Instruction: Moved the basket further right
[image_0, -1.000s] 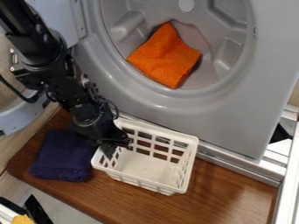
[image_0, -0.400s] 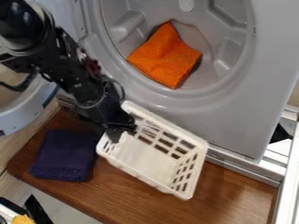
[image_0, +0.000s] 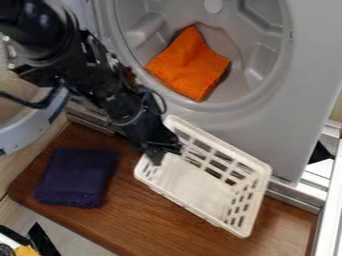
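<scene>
Brown wood (image_0: 133, 225) lies beside the grey machine (image_0: 294, 100), fingers (image_0: 157, 157) pinching the white basket (image_0: 194, 185).

From where I stand, the washing machine (image_0: 304, 65) looks like smooth grey plastic with a soft sheen. In its drum opening lies rough, fuzzy orange cloth (image_0: 189, 65); below it, a white plastic basket (image_0: 194, 185) and matt navy cloth (image_0: 75, 175) sit on glossy, grained brown wood (image_0: 133, 225).
</scene>
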